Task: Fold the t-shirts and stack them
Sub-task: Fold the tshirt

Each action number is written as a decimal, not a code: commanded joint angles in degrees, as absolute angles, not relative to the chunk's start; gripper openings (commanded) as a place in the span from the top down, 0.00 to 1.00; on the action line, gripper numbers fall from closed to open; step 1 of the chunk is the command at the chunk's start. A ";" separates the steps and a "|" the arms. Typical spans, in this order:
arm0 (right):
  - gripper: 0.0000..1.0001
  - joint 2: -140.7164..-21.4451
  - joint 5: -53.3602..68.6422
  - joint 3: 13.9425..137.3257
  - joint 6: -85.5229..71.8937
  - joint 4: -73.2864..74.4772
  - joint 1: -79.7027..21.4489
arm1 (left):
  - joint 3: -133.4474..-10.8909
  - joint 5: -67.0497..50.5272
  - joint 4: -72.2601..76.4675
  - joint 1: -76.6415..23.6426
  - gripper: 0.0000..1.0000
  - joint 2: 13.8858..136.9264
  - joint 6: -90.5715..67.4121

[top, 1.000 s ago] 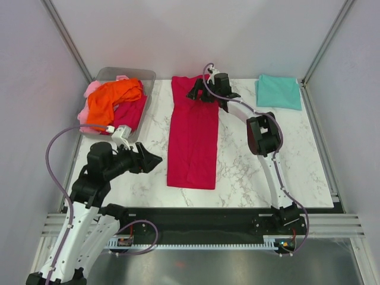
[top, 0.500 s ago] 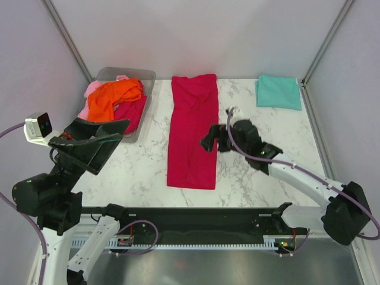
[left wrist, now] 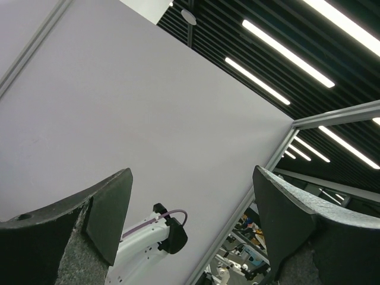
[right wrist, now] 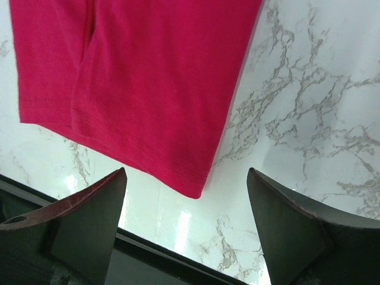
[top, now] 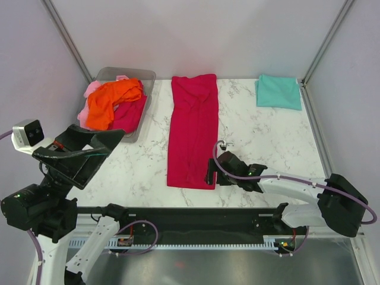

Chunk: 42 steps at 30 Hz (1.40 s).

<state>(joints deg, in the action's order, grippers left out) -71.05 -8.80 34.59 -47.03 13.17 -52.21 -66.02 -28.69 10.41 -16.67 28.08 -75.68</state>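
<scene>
The crimson-magenta t-shirt [top: 192,130] lies flat on the marble table, folded into a long strip from back to front. Its near hem corner shows in the right wrist view [right wrist: 142,101]. My right gripper [top: 211,172] is open and empty, low over the table beside that near right corner; in its own view the gripper [right wrist: 187,228] straddles the corner. My left gripper [top: 107,138] is open and empty, raised high at the left and tilted up; its view shows mostly wall and ceiling. The orange t-shirt [top: 113,98] and the pale pink one [top: 90,92] lie heaped in a bin. The teal t-shirt [top: 278,91] lies folded square at the back right.
A clear plastic bin [top: 139,75] stands at the back left, with another crimson cloth [top: 132,114] under the orange one. The table's front edge and a black rail [top: 196,217] lie just below the right gripper. Enclosure walls stand round the table.
My right arm has swung from the shirt's far collar end down to its near right corner. My left arm has lifted from the table and pulled back left, gripper pointing up.
</scene>
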 commanded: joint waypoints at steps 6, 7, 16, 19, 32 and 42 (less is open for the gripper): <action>0.11 -75.93 -14.06 35.16 -53.79 12.13 -57.65 | -66.80 -28.56 9.49 -17.23 0.11 26.19 -75.59; 0.12 -76.11 -14.41 35.07 -54.40 12.13 -58.00 | -66.45 -28.48 9.32 -17.31 0.11 26.02 -75.24; 0.36 -77.70 -16.96 33.75 -55.37 11.52 -58.45 | -60.12 -33.66 -11.62 -17.40 0.10 29.35 -61.28; 0.44 -77.70 -17.05 33.22 -55.46 10.99 -58.36 | -56.53 -26.30 -22.21 -17.40 0.11 31.37 -53.46; 0.87 -75.85 -12.66 26.90 -55.72 3.34 -58.36 | -32.79 -6.69 -32.26 -21.61 0.16 45.87 -47.28; 1.00 -71.55 -11.95 23.74 -55.37 2.90 -58.36 | -25.86 1.23 -23.15 -32.42 0.29 59.66 -52.20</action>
